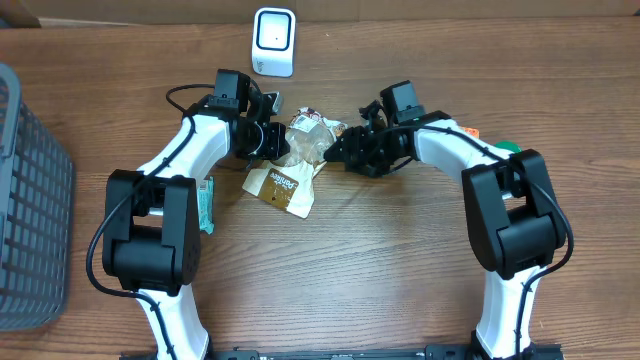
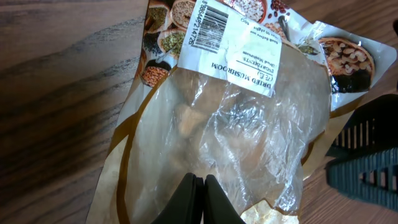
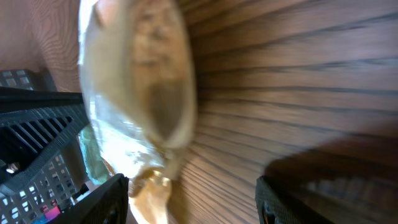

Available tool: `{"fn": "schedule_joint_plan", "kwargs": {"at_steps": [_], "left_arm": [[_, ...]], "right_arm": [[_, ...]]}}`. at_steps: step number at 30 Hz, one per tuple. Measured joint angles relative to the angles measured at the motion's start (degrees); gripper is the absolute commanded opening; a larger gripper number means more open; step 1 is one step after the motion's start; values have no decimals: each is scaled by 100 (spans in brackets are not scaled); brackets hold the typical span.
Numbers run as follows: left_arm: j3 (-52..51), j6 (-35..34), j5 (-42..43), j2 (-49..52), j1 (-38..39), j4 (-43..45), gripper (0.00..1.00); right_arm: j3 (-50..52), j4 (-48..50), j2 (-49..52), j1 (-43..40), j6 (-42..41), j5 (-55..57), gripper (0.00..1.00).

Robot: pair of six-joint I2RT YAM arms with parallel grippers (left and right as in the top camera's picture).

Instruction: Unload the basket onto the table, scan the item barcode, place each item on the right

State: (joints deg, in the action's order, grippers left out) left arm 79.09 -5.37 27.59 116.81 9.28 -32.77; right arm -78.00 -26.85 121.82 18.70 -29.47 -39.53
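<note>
Your left gripper (image 2: 199,186) pinches shut on the dried mushroom bag (image 2: 236,124), keeping its barcode (image 2: 208,28) up; right gripper (image 3: 189,186) gapes empty beside it; scanner (image 1: 273,42) at 12 o'clock.

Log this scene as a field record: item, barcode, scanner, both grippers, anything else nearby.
item: dried mushroom bag, between the two grippers
barcode: on the white barcode label at one end of the bag, readable in the left wrist view
scanner: white scanner, standing apart from the bag, beyond it
left gripper: shut, pinching the bag's clear plastic
right gripper: open, fingers wide apart, beside the bag
nearby: grey basket on the robot's left
</note>
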Motion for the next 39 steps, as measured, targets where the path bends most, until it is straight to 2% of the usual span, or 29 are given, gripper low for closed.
{"fn": "schedule_joint_plan", "kwargs": {"at_steps": [10, 15, 19, 22, 30, 34, 39], "left_arm": [[0, -11, -46, 0, 13, -133, 4], [0, -17, -81, 0, 13, -188, 4], [0, -17, -103, 0, 13, -195, 4], [0, -17, -127, 0, 13, -221, 4], [35, -17, -122, 0, -28, -407, 4], [542, -7, -127, 9, -192, -1222, 4], [1902, 87, -125, 33, -535, -2400, 4]], "right_arm": [[0, 1060, 0, 752, -1333, 1093, 62], [35, 1615, 0, 1040, -1705, 1729, 54], [57, 1843, 0, 1244, -1827, 2006, 41], [66, 1875, 11, 1285, -1858, 2105, 28], [74, 1934, 63, 1283, -1838, 2070, 18], [74, 2081, 63, 1241, -1497, 1718, 13], [74, 2083, 63, 1047, -804, 837, 4]]}}
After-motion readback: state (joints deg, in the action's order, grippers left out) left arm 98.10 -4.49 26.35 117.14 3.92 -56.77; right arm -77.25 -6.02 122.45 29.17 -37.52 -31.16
